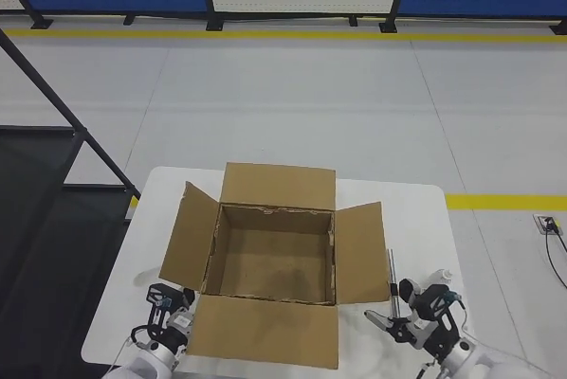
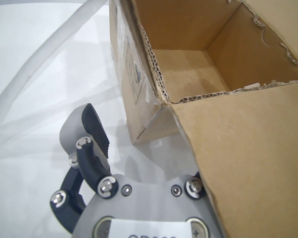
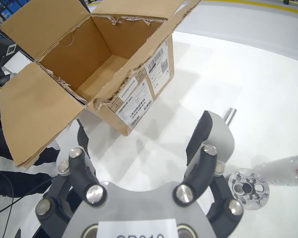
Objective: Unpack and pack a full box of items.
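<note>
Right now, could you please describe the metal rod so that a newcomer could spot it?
Start at the open cardboard box in the middle of the white table. Beside its right flap, on the bare tabletop, lies the metal rod. Unlike the clear bottle nearby, it is thin, straight and silver.

An open cardboard box [image 3: 72,50] stands mid-frame on a white table [image 3: 238,75], its four flaps folded outward, its bare brown floor showing and printed labels [image 3: 139,95] stuck on the near side wall. In the foreground the right gripper [image 3: 142,128] hangs with fingers spread wide. Just beyond one finger lie a metal rod [image 3: 230,115], a clear disc [image 3: 248,189] and a clear bottle [image 3: 285,169] on its side.
</note>
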Robot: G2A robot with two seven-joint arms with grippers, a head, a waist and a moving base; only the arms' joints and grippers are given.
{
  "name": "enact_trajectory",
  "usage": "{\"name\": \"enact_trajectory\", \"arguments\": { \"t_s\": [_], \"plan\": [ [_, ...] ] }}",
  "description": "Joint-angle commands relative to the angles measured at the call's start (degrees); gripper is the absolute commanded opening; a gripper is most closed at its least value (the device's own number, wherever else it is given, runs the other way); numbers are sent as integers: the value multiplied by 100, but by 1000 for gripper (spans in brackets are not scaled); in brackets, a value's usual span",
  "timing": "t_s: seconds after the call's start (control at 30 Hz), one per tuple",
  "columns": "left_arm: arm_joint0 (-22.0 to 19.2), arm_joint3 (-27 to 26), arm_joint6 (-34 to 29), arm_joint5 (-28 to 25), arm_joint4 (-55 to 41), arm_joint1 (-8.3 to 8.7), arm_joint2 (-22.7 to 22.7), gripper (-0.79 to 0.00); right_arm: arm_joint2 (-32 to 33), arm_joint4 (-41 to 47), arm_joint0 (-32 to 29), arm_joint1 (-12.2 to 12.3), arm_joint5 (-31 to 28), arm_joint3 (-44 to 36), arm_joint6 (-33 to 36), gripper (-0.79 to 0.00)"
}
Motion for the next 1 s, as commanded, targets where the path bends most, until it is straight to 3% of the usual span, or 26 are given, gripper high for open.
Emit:
{"name": "enact_trajectory", "arguments": {
  "t_s": [0.0,0.1,0.63,0.97],
  "plan": [
    [-25,7,-7,16,-6,-4,22,0,-69,-24,24,5,-2,-48,-34,-25],
    [-48,14,-15,16,-21,-7,37,0,-123,80,70,20,-134,-33,-113,-9],
    [-172,83,-76,-6,-178,-17,58,0,-592,433,863,34,664,299,298,0],
    [-267,89,-126,14,-168,-23,98,0,-708,442,923,49,885,338,97,0]
  ]
}}
